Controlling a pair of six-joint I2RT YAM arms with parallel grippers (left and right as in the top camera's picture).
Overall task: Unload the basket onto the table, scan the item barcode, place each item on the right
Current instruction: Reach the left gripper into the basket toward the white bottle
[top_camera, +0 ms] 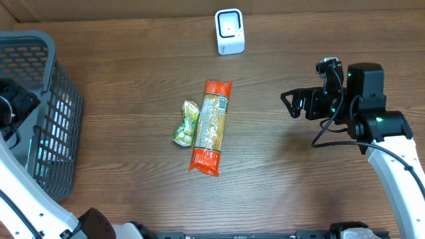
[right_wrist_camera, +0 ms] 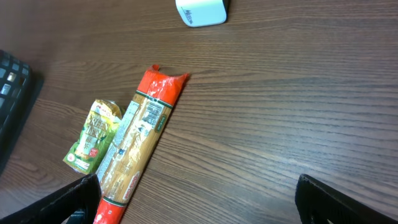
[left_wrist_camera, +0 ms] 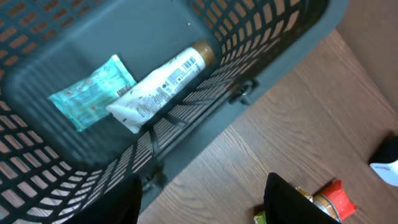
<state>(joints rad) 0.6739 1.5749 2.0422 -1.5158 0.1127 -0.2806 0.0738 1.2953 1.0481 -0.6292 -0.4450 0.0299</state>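
A long spaghetti packet with red ends lies mid-table, touching a small green pouch on its left. The white scanner stands at the far edge. My right gripper hangs open to the right of the packet, holding nothing. My left gripper is open and empty over the near rim of the grey basket. A white tube and a teal packet lie in the basket.
The basket takes up the table's left end, its mesh wall tall. The left arm's white link runs along the front left corner. Bare wood lies between the packet and the right arm.
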